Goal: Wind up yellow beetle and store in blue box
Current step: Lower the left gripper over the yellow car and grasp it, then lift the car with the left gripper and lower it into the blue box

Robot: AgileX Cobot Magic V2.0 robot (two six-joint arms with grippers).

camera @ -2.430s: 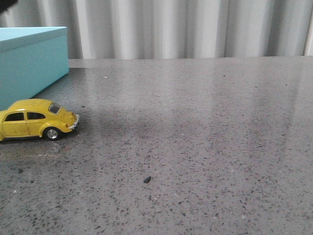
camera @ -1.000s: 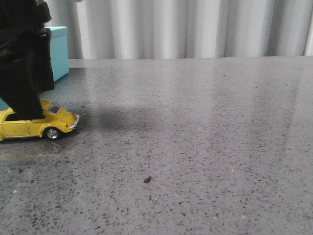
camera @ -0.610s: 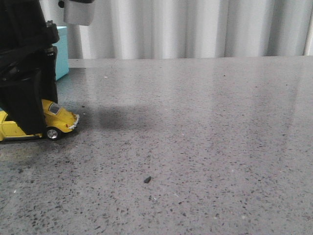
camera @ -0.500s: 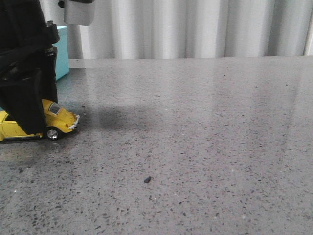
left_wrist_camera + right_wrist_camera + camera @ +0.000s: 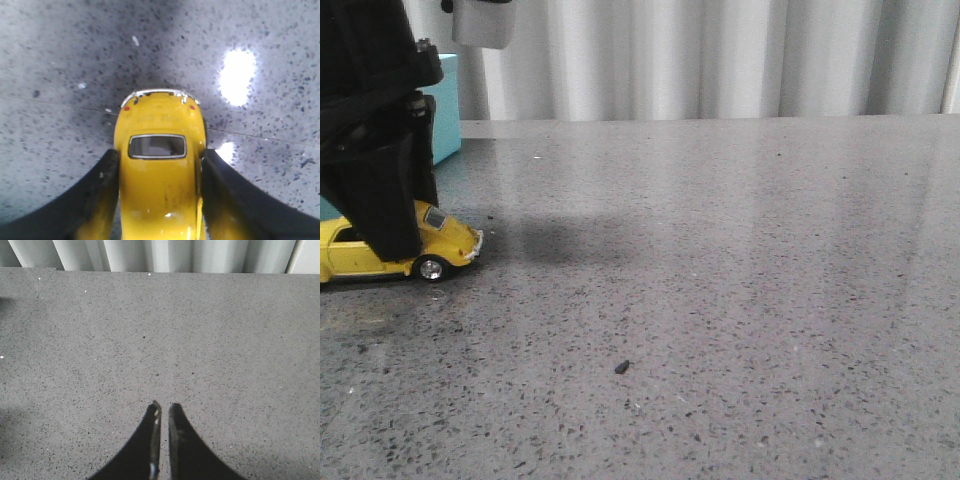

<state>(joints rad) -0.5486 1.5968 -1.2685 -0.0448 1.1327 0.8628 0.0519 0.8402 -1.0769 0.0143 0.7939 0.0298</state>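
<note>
Our left claw [image 5: 159, 200] pinches the yellow beetle [image 5: 159, 175] by its flanks near the counter's left edge, wheels down for winding, the blue box [image 5: 445, 105] just behind; our right claw [image 5: 161, 440] idles nearly shut, empty

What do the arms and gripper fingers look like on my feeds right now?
The left gripper has wide, matte black fingers that curve and taper. In the front view its body is a bulky black block with a light grey housing above. The right gripper has slim black curved fingers ending in narrow tips. No cables or markings show.
</note>
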